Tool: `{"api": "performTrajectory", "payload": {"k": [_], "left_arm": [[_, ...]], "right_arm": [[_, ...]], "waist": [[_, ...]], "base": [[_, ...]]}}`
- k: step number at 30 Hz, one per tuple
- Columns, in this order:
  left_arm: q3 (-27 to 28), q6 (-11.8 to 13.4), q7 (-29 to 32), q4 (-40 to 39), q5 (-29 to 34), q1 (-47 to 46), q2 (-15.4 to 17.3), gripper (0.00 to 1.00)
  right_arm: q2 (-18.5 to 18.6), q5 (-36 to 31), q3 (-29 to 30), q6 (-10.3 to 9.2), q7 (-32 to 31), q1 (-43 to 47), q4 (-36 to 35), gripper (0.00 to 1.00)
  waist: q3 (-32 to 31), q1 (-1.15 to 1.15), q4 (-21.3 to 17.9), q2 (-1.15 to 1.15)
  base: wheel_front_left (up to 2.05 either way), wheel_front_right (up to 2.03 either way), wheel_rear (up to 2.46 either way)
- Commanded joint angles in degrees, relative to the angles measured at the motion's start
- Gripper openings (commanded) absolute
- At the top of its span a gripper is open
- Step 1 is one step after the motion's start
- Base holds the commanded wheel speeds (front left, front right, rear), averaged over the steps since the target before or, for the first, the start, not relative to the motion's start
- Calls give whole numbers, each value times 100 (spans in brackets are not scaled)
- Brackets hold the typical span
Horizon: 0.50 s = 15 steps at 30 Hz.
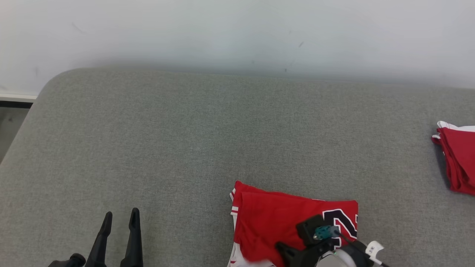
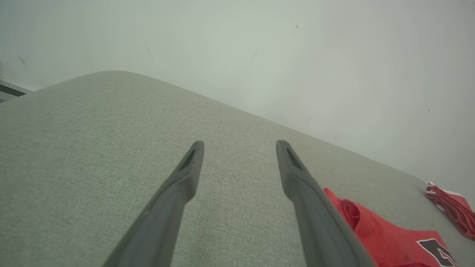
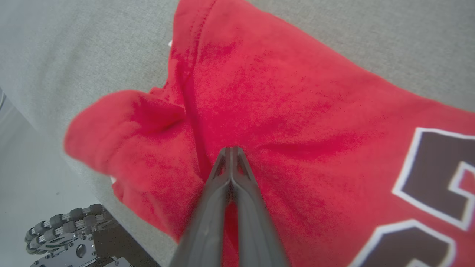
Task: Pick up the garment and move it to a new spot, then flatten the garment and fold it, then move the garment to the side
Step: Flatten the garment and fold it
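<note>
Garment (image 1: 271, 218): red, folded, lying at the near edge of the desk (image 1: 148, 148), right of centre. A dark numeral (image 1: 339, 222) with a white outline sits on its right part; white trim shows along its left edge.

Right tool (image 3: 231, 150): fingers closed flat together, tips down on the red cloth beside a crease. Cannot tell whether any cloth is pinched between them.

Left tool (image 1: 121, 212): fingers spread apart, holding nothing, over bare grey desk at near left, well apart from the garment.

Second red pile (image 1: 458, 163) at the right edge, well apart. Pale wall (image 1: 237, 33) beyond the far edge.
</note>
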<state>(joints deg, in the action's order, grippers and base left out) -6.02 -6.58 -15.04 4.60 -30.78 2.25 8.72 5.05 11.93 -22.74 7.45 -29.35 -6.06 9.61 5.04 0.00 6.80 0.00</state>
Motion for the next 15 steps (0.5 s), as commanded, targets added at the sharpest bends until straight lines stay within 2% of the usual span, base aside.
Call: {"api": "performTrajectory", "payload": {"k": [1,8,15], "left_arm": [[-5,-27,-18,9,12,11,25,100],[10,-24,-18,7,-34,40,27,100],[-4,-25,-19,21,-55,-57,10,100]], "right_arm": [[30,90,-88,4,-25,-55,6,0],[89,293,-895,4,-162,-169,51,0],[-18,647,-1722,4,-52,-360,311,0]], "waist": [[-7,0,26,0],[-19,0,80,0],[22,0,113,0]], "base": [[0,0,0],[0,0,0],[0,0,0]]}}
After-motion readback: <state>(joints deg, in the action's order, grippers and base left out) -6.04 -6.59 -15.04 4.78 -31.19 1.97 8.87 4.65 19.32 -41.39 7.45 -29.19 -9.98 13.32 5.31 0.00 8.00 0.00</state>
